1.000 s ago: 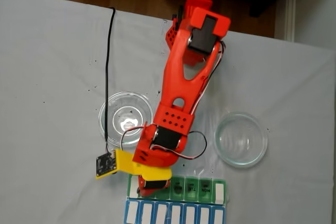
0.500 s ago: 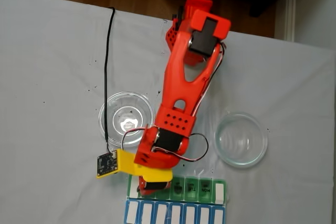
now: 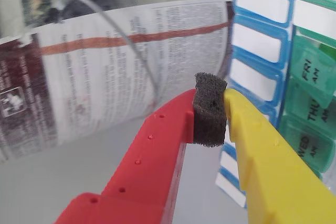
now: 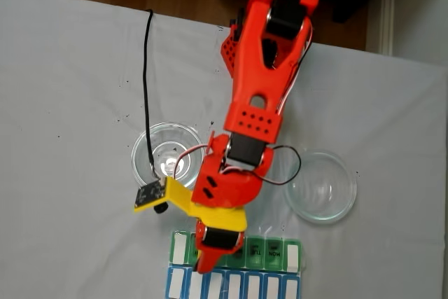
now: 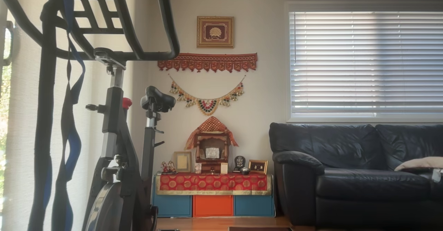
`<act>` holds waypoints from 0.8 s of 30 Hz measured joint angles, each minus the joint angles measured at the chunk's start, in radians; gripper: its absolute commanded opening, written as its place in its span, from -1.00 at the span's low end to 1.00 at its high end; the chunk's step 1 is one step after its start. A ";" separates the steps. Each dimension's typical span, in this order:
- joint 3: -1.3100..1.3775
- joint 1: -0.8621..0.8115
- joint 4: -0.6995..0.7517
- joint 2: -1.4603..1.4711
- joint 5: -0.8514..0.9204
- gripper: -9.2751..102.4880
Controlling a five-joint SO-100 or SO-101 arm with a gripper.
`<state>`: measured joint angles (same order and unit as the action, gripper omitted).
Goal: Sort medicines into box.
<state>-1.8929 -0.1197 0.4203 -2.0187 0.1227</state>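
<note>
fingers [image 3: 210,109] pressed together on foam | box [image 3: 294,93] just right

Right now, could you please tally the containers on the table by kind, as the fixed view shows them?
Round clear glass dishes: 2, one left of the arm and one right of it.
Pill box: 1, at the bottom edge under the gripper.
Total: 3 containers.

Glossy plastic box [image 3: 294,77]; matt pincer [image 3: 226,109] foam pad.
</note>
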 measured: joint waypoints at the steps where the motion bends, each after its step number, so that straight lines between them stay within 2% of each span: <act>1: -0.002 0.000 -0.005 -0.014 -0.003 -0.82; 8: -0.003 0.000 -0.006 -0.061 0.008 -0.82; 12: -0.003 0.000 0.043 -0.051 0.041 -0.82; 18: -0.003 0.011 0.132 0.098 0.089 -0.82; 24: 0.031 0.012 0.149 0.209 0.103 -0.82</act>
<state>-1.8623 -0.1074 0.5691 -1.8101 0.2255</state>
